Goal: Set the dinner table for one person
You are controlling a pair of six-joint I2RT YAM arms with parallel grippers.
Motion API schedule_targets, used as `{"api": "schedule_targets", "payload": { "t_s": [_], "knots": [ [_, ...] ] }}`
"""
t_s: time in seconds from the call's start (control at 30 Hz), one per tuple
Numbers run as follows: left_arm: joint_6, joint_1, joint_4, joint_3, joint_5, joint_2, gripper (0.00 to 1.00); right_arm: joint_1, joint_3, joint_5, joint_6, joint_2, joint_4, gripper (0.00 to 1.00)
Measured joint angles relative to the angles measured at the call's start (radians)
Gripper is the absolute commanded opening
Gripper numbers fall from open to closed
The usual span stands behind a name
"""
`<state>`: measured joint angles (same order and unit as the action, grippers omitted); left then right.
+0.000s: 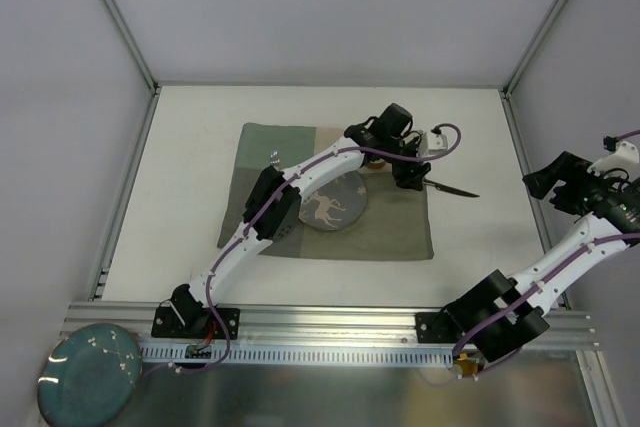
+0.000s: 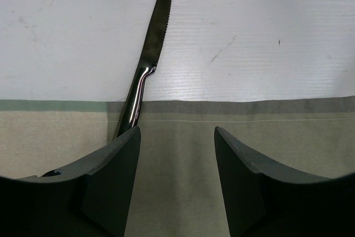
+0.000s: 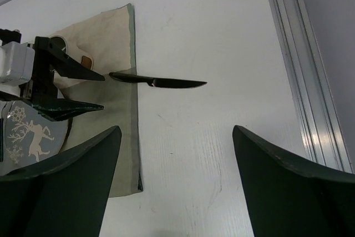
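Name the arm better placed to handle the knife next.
Left. The left end effector, open, sits right at the knife handle on the cloth mat edge. The right end effector, also open, hangs farther off over the bare dinner table.

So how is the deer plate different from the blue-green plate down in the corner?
The deer plate is grey with a white deer; the blue-green plate has little white dots. The deer plate lies on the cloth mat, partly hidden by the left arm; the blue-green plate sits in plain view outside the metal rail. Both are round.
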<state>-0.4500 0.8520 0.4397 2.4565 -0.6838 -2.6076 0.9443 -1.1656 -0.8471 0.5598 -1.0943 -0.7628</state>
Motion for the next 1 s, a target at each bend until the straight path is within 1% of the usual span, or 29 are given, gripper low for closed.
{"api": "schedule_targets", "payload": {
  "t_s": [0.17, 0.43, 0.67, 0.73, 0.83, 0.9, 1.0],
  "knots": [
    [0.000, 0.011, -0.015, 0.002, 0.042, -0.020, 0.57, 0.000, -0.001, -0.008, 0.008, 0.006, -0.021, 0.86],
    [-0.104, 0.066, -0.074, -0.018, 0.236, -0.023, 0.58, 0.001, -0.002, -0.044, 0.019, -0.005, -0.029, 0.87],
    [-0.188, 0.085, -0.144, -0.055, 0.342, -0.023, 0.58, 0.001, -0.019, -0.064, 0.055, -0.021, -0.064, 0.89],
    [-0.193, 0.083, -0.154, -0.070, 0.374, -0.023, 0.59, 0.001, -0.020, -0.077, 0.072, -0.004, -0.071, 0.91],
    [-0.178, 0.081, -0.165, -0.110, 0.417, -0.005, 0.59, 0.001, -0.021, -0.106, 0.089, 0.017, -0.073, 0.92],
    [-0.160, 0.076, -0.154, -0.130, 0.456, 0.021, 0.59, -0.001, -0.032, -0.117, 0.093, -0.009, -0.074, 0.90],
    [-0.117, 0.071, -0.111, -0.148, 0.552, 0.108, 0.60, -0.052, -0.101, -0.102, 0.139, -0.127, -0.087, 0.90]
  ]
}}
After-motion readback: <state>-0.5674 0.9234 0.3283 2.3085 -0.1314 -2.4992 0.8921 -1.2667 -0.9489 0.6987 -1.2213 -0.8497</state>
